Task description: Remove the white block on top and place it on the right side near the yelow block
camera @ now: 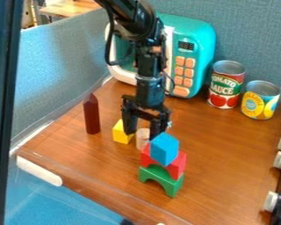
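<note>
We cannot tell whether our gripper (143, 135) is gripping. At its six o'clock is the upright white cylinder (143, 140), near the yellow block (120, 133) at that block's four o'clock; the blue cube (164, 149) lies at our four.

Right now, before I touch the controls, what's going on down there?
The robot's hand is down at the white block, which looks to be standing upright just right of the yellow block in the picture. Whether the hand grips it, I can't tell. In front is the stack: green arch at the bottom, red block above, blue cube on top. So the white block is off the stack and near the yellow one.
</note>
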Controlling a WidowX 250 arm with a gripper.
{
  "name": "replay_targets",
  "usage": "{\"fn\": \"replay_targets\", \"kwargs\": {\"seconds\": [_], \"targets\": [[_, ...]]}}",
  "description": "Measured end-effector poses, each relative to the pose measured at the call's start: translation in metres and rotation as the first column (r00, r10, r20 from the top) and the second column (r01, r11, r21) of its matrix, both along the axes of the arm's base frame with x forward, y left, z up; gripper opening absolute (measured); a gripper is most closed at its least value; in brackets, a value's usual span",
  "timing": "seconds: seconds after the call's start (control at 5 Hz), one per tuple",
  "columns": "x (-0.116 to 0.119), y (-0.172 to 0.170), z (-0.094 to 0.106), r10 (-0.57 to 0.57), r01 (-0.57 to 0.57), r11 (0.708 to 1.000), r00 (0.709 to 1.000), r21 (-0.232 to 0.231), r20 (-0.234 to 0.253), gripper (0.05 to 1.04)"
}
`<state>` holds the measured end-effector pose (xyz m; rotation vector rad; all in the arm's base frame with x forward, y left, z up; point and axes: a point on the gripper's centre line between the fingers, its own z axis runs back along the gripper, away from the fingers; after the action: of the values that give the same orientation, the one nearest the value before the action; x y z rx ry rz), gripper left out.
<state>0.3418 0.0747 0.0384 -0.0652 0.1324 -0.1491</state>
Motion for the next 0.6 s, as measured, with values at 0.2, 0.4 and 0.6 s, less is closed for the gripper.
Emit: {"fn": "replay_targets", "kwargs": {"seconds": [0.2, 0.4, 0.6], "targets": [[0.002, 0.001, 0.026, 0.031, -0.03, 1.0, 0.998, -0.005, 0.063, 1.003], [0.004, 0.002, 0.047, 0.037, -0.038, 0.999, 0.993, 0.009, 0.116, 1.0], [0.005, 0.004, 0.073, 0.029, -0.036, 0.999, 0.981, 0.037, 0.191, 1.0]]}}
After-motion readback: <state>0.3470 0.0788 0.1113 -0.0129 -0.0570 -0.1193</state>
